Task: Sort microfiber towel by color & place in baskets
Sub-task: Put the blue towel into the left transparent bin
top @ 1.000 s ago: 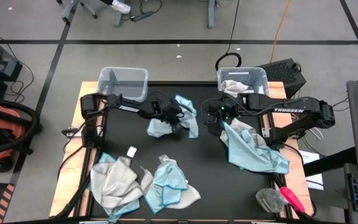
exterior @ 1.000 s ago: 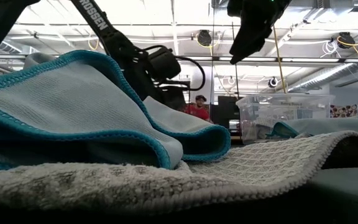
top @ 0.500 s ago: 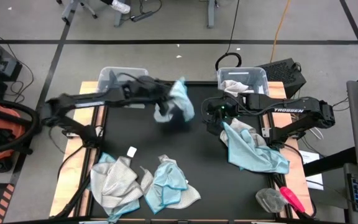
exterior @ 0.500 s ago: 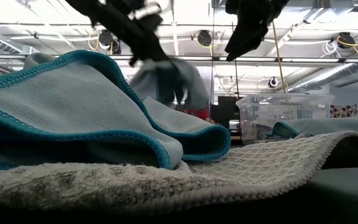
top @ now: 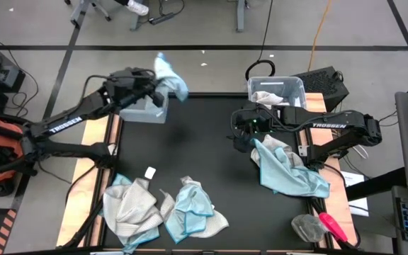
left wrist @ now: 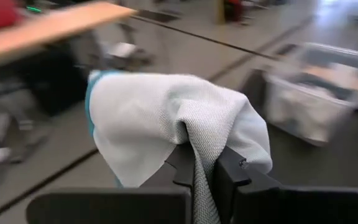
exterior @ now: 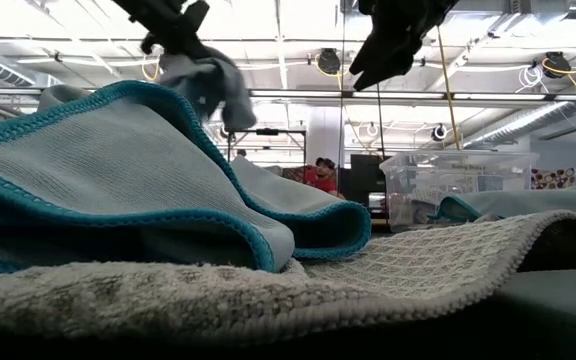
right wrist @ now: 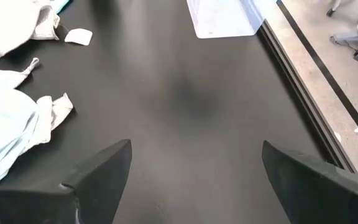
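The left gripper (top: 160, 79) hung over the left basket (top: 142, 111), its fingers clamped together on a light blue towel (top: 168, 74) that draped from them above the basket's far edge. In the left wrist view the cloth (left wrist: 179, 124) was pinched between the two fingers (left wrist: 229, 168), with a teal hem showing at one side. The towel was not yet released, so this drop counted as nearly done rather than done. That basket below the gripper looked empty.

Nearer the table's front edge, well apart from that gripper, a heap of grey and blue towels (top: 163, 207) waited unsorted.

The right gripper (top: 241, 131) hovered high over bare black mat with its fingers spread wide and nothing between them. Just beside it, toward its own arm, lay a blue and pale towel pile (top: 285, 170). Behind it the right basket (top: 276, 91) held at least one pale towel (top: 264, 98).

By that count, one towel was visibly binned and one was about to be, and most of the sorting remained.
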Robot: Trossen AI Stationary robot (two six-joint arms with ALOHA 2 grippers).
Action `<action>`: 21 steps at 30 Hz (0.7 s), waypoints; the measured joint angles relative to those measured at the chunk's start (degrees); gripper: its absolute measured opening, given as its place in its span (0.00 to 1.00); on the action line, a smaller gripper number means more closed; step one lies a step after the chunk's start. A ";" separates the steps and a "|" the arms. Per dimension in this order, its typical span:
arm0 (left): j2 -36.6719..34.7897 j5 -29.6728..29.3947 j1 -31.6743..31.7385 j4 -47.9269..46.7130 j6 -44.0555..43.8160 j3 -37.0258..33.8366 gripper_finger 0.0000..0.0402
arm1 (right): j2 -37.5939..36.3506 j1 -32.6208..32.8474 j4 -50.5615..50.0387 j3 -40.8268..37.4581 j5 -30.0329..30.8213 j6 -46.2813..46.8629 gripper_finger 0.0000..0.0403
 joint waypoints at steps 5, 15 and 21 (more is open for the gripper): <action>-0.61 -4.23 4.85 -1.45 3.15 0.00 0.05 | 0.00 0.00 0.04 0.00 -0.01 0.45 0.87; 0.86 -6.09 14.01 -7.66 8.83 -1.25 0.05 | 0.00 0.11 0.07 0.00 -0.03 1.51 0.87; 0.83 -0.94 14.92 -15.65 9.00 -1.25 0.05 | 0.00 0.11 0.04 0.00 -0.02 1.53 0.87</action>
